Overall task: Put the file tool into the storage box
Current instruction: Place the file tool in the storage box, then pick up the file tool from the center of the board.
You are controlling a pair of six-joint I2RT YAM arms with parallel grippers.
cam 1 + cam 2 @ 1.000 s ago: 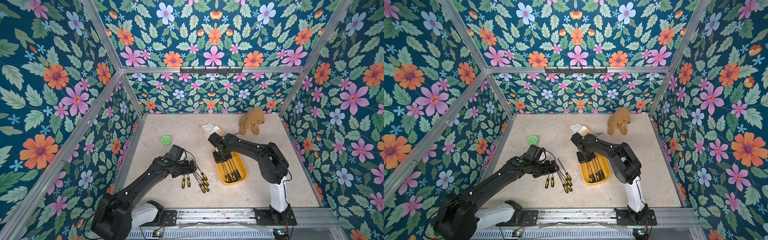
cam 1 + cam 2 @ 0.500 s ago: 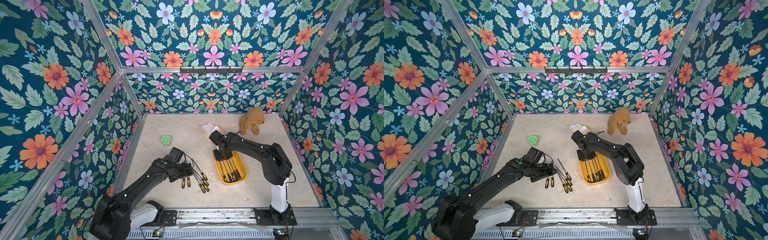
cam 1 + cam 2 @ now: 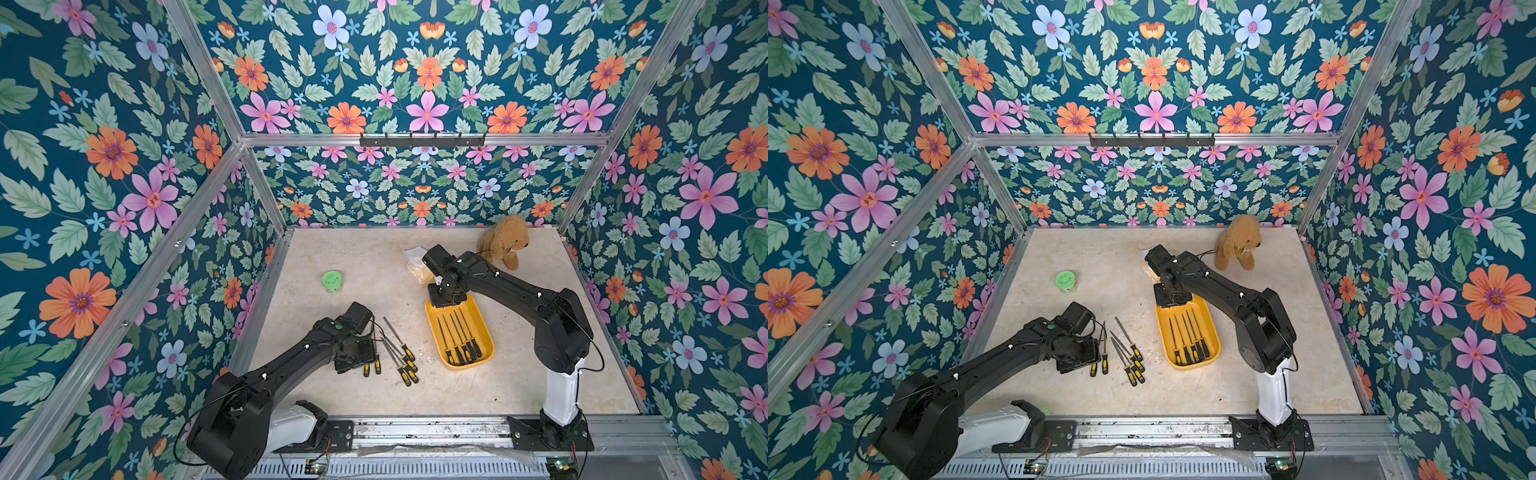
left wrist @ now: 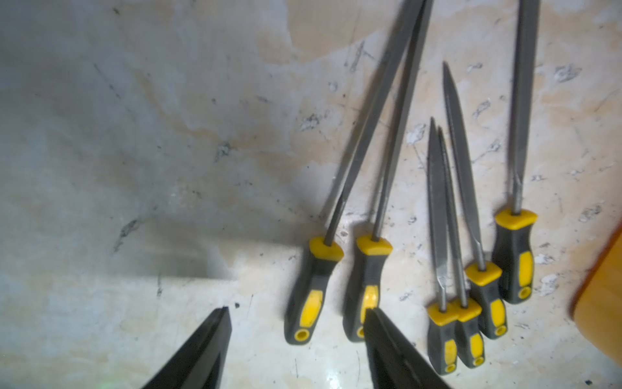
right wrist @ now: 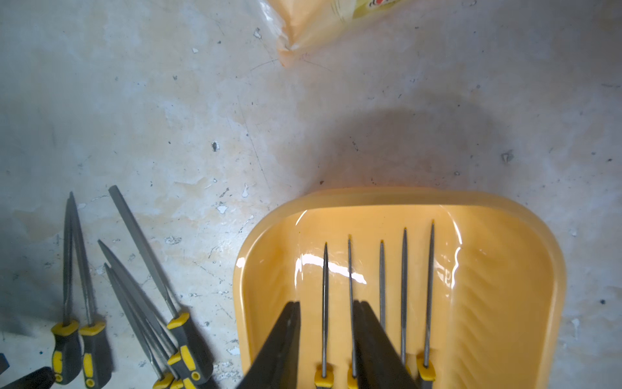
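Several files with grey-and-yellow handles lie loose on the table (image 3: 395,354) (image 3: 1126,354). My left gripper (image 4: 298,311) is open and low over the two leftmost. One handle (image 4: 304,303) lies between its fingers, and a second (image 4: 367,289) is partly under one fingertip (image 4: 377,323). The yellow-orange storage box (image 3: 478,319) (image 3: 1209,328) holds several files side by side (image 5: 404,286). My right gripper (image 5: 326,303) hangs open over the box's far end, and one file shaft (image 5: 324,269) shows between its fingers, not gripped. In the top views the wrists hide both grippers (image 3: 360,353) (image 3: 446,297).
A green-lidded jar (image 3: 331,280) stands at the left of the table. A teddy bear (image 3: 505,245) sits at the back right. A yellowish tissue pack (image 3: 417,266) (image 5: 319,23) lies just beyond the box's far end. Floral walls close in three sides.
My right gripper has gone from shut to open over the box's far end. My left gripper's jaws have narrowed around the leftmost files, and the arm has barely shifted.
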